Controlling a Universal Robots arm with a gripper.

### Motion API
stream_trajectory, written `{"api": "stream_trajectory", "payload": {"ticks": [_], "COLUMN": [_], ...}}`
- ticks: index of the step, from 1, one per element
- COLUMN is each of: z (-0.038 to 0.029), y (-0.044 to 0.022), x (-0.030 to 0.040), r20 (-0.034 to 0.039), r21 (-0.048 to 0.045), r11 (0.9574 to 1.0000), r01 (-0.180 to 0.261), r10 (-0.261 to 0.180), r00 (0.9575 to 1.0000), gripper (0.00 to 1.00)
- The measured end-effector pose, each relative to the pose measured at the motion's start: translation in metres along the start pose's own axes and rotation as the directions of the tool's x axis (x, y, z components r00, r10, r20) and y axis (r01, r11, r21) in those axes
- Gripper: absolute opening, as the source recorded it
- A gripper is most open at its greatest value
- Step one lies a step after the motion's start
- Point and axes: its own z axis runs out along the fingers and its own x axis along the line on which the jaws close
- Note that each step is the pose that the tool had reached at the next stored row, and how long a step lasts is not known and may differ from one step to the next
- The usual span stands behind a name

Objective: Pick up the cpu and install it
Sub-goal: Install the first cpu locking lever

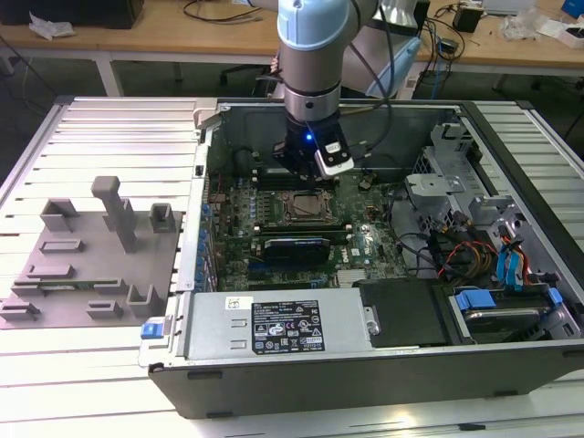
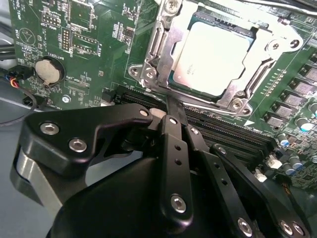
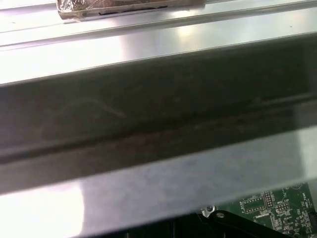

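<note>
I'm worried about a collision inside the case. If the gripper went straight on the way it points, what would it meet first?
Probably the socket frame around the cpu, or the slots beside it; depth is unclear. The gripper points down at the motherboard.

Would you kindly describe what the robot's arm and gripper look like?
The arm is a silver-grey cylinder with a pale blue cap, black cables trailing beside it and a small blue light near the wrist. The gripper is matte black, built from angular linkage plates fastened with silver screws.

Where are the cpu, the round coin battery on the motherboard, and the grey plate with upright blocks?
cpu (image 2: 212, 58): second wrist view, middle of its pale metal top, seated in the socket.
coin battery (image 2: 49, 71): second wrist view, centre of its silver face.
grey plate (image 1: 78, 274): exterior view, flat bare part between the blocks.
</note>
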Motion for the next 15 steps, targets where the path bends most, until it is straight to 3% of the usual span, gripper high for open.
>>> {"api": "stream_trajectory", "payload": {"ticks": [7, 9, 15], "z": [0.0, 0.0003, 0.0003], "y": [-0.0005, -0.0007, -0.0008], "x": [0.002, 0.0028, 0.003], "r20": [0.0238, 0.0361, 0.0393], "r21": [0.0138, 0.0211, 0.0212], "r11": [0.9999, 0.9998, 0.9998], "r01": [0.004, 0.007, 0.007], "r10": [-0.005, -0.007, -0.008], "r00": [0.9997, 0.9993, 0.9992], "gripper": [0.11, 0.11, 0.11]}}
